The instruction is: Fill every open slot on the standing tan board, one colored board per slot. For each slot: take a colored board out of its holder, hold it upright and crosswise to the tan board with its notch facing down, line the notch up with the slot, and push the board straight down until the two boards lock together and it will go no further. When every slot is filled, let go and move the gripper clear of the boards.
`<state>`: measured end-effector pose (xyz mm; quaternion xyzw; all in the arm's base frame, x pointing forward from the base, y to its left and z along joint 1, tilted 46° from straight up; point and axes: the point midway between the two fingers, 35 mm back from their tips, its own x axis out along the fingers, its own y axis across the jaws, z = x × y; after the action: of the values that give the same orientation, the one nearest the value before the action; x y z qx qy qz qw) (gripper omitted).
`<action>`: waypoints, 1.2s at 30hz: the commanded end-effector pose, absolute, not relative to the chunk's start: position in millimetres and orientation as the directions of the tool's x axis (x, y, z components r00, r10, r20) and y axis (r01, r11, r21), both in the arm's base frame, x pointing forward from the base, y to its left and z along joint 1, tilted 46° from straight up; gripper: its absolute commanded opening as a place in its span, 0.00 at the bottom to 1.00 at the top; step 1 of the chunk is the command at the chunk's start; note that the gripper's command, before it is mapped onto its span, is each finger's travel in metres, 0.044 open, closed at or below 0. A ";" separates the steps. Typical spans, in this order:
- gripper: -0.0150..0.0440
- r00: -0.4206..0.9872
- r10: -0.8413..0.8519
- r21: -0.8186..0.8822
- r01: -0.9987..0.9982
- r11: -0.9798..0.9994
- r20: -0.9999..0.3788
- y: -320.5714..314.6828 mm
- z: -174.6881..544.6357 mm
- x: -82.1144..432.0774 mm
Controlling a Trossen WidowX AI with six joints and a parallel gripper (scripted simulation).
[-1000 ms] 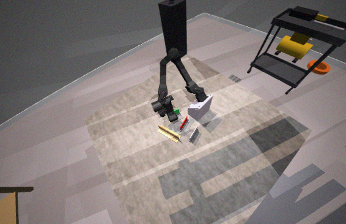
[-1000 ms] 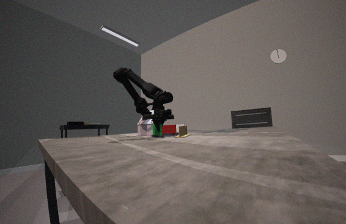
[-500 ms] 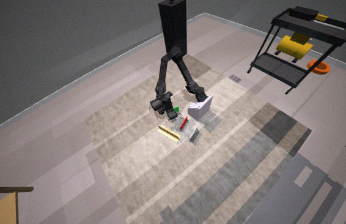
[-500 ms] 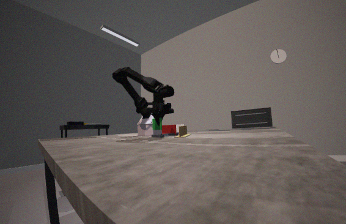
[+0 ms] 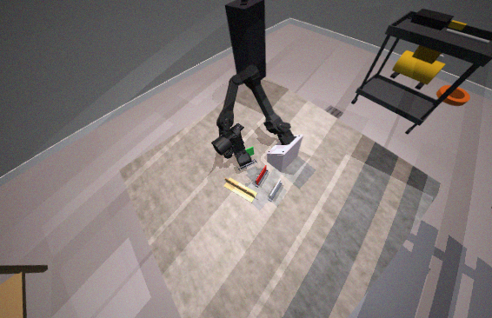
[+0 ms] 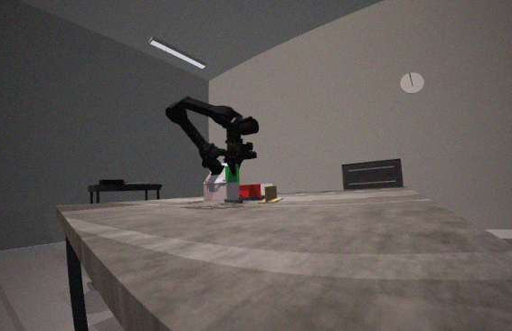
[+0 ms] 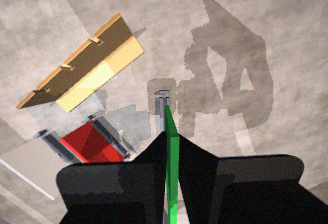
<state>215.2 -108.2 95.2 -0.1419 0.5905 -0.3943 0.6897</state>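
"Gripper, 1?"
"1 black gripper (image 5: 244,160) (image 6: 234,174) (image 7: 168,135), pointing down, closed on the green board."

"Green board, 1?"
"1 green board (image 5: 250,151) (image 6: 229,174) (image 7: 172,170), upright between the fingers, raised above its holder (image 6: 233,201) (image 7: 158,107). Apart from the tan board."

"Tan board?"
"1 tan board (image 5: 240,189) (image 6: 270,193) (image 7: 83,60), standing on the desk (image 5: 201,226) (image 6: 286,244) (image 7: 296,30), 3 slots along its top edge, all 3 open. Location, by the top view: inward from the desk's upper corner, well apart from its right corner."

"Other boards?"
"1 red board (image 5: 261,174) (image 6: 251,192) (image 7: 91,142), upright in a grey holder (image 7: 111,135), near the tan board. 1 pale board (image 5: 275,188) (image 6: 267,185) (image 7: 26,160), in a holder (image 7: 51,144) beyond the red one, on the side toward the desk's right corner. Notches on both: cannot tell."

"Remaining stock?"
"1 white block (image 5: 284,158) (image 6: 214,190), sloped top, between the boards and the desk's upper right edge. 1 black arm (image 5: 229,97) (image 6: 188,128), jointed, reaching over from the white block."
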 end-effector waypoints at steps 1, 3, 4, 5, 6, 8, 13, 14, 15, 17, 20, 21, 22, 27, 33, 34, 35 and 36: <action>0.25 -0.004 -0.713 -0.661 0.381 0.647 -0.701 -100.2 104.2 215.9; 0.25 -0.004 -0.713 -0.661 0.380 0.647 -0.701 -96.5 107.8 216.0; 0.25 -0.005 -0.713 -0.661 0.380 0.647 -0.701 -94.7 109.6 216.0; 0.25 -0.005 -0.713 -0.661 0.380 0.647 -0.701 -93.2 111.0 216.0; 0.25 -0.005 -0.713 -0.661 0.380 0.647 -0.701 -92.3 111.9 216.0; 0.25 -0.005 -0.713 -0.661 0.379 0.648 -0.701 -91.9 112.3 216.4; 0.25 -0.004 -0.713 -0.672 0.338 0.659 -0.701 -90.2 113.1 227.3; 0.25 -0.004 -0.713 -0.674 0.329 0.661 -0.701 -89.8 113.3 229.9; 0.25 -0.004 -0.713 -0.676 0.319 0.664 -0.701 -89.4 113.4 232.4; 0.25 -0.004 -0.713 -0.681 0.300 0.668 -0.701 -88.5 113.5 237.5; 0.25 -0.004 -0.713 -0.687 0.271 0.674 -0.701 -87.2 113.5 245.1; 0.25 -0.003 -0.713 -0.688 0.262 0.676 -0.701 -86.7 113.4 247.7; 0.25 -0.003 -0.713 -0.690 0.252 0.678 -0.702 -86.3 113.4 250.2; 0.25 -0.003 -0.713 -0.698 0.203 0.687 -0.702 -83.9 112.6 262.9; 0.25 -0.002 -0.712 -0.705 0.144 0.694 -0.702 -81.0 110.8 278.1; 0.25 -0.002 -0.712 -0.706 0.134 0.695 -0.702 -80.5 110.4 280.6; 0.25 -0.002 -0.712 -0.707 0.124 0.696 -0.702 -79.9 109.9 283.1; 0.25 -0.002 -0.712 -0.708 0.114 0.697 -0.702 -79.4 109.5 285.6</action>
<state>277.1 -82.0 111.1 -0.2222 0.6291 -0.3240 0.6707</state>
